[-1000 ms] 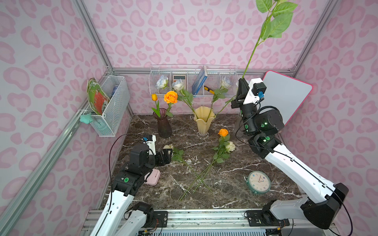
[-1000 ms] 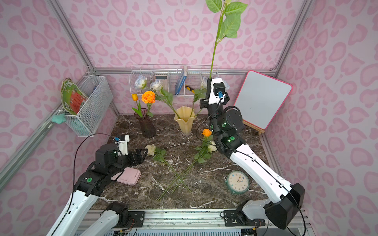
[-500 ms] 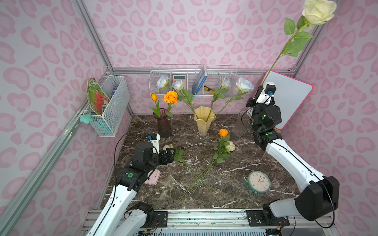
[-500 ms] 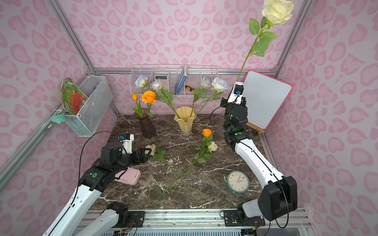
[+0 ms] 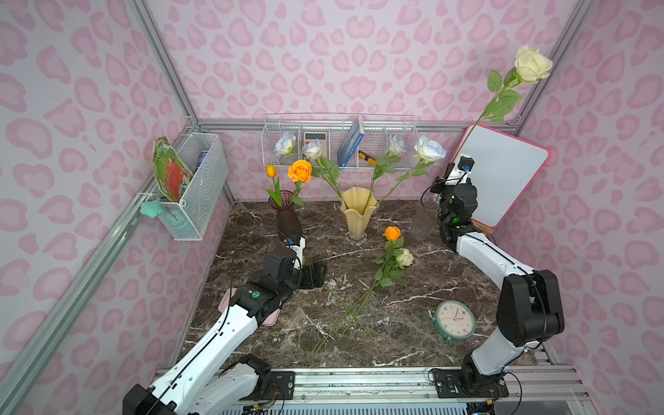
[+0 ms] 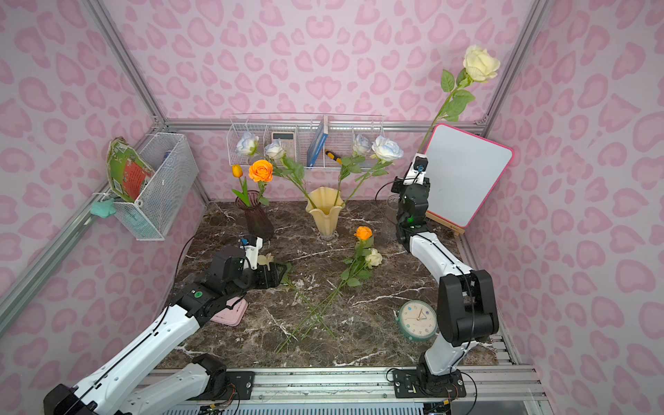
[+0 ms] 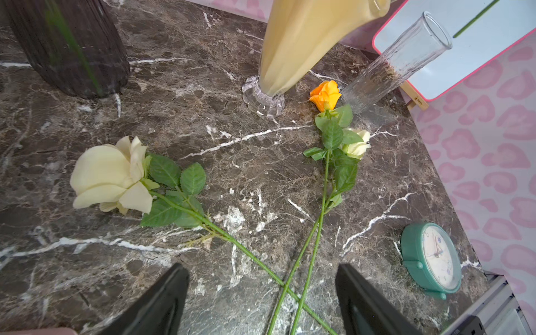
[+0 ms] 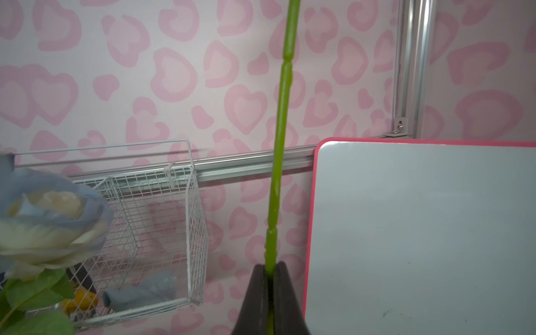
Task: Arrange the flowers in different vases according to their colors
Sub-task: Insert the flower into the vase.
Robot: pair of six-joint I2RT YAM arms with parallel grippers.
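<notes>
flowers are partly sorted in both top views: the purple vase (image 5: 287, 219) holds an orange rose (image 5: 300, 170) and a tulip bud (image 5: 272, 171), the yellow vase (image 5: 357, 215) holds four blue-white roses (image 5: 429, 148), and the clear vase (image 5: 422, 219) stands just beside the right arm's wrist, in front of the whiteboard (image 5: 503, 179). from that wrist the held cream rose (image 5: 533, 64) rises tilted, its bloom high above everything else. the left gripper (image 6: 278, 275) hangs low over the marble table (image 6: 377, 345), with the large cream rose (image 6: 265, 258) just beside it; a loose orange rose (image 5: 391, 233) and a small cream rose (image 5: 405, 257) lie mid-table, well apart from the clock (image 5: 454, 321). in the left wrist view the jaws stand wide apart with nothing clamped. the large cream rose's bloom lies out ahead of them and off toward one finger, and its stem runs back between the fingers, crossing the two other stems there. whether a finger touches a stem i cannot tell. in the right wrist view the right gripper (image 8: 270, 268) has its jaws pressed together on the green stem, which climbs straight out from between the tips, beside the whiteboard's edge.
</notes>
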